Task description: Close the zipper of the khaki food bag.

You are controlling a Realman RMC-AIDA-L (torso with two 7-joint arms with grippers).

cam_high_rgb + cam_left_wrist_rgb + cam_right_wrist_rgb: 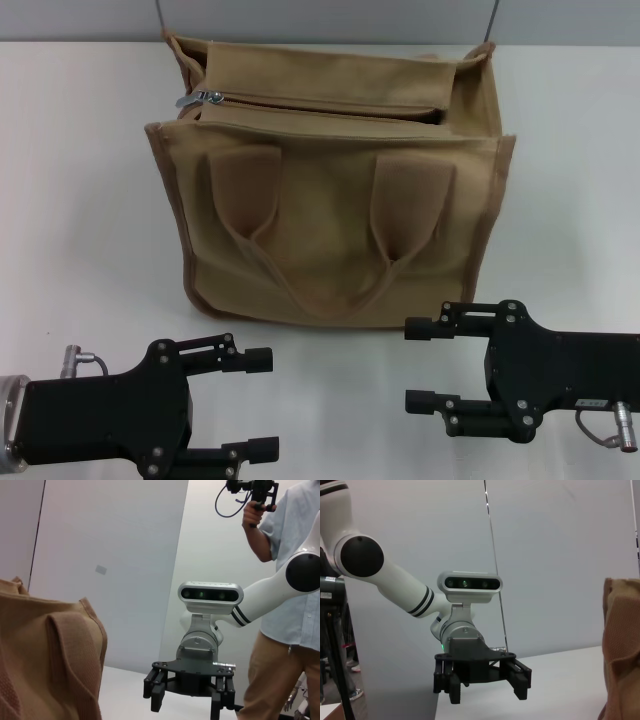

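The khaki food bag stands upright in the middle of the white table, one looped handle hanging down the side that faces me. Along its top panel runs the zipper, with the silver pull tab at the bag's left end and a dark gap at the right end. My left gripper hovers open in front of the bag, low on the left. My right gripper is open too, low on the right, facing the left one. Neither touches the bag. The wrist views show the bag's edge and the opposite gripper.
The white table stretches to both sides of the bag. Two thin wall seams rise behind the bag. A person holding a device stands beyond the right arm in the left wrist view.
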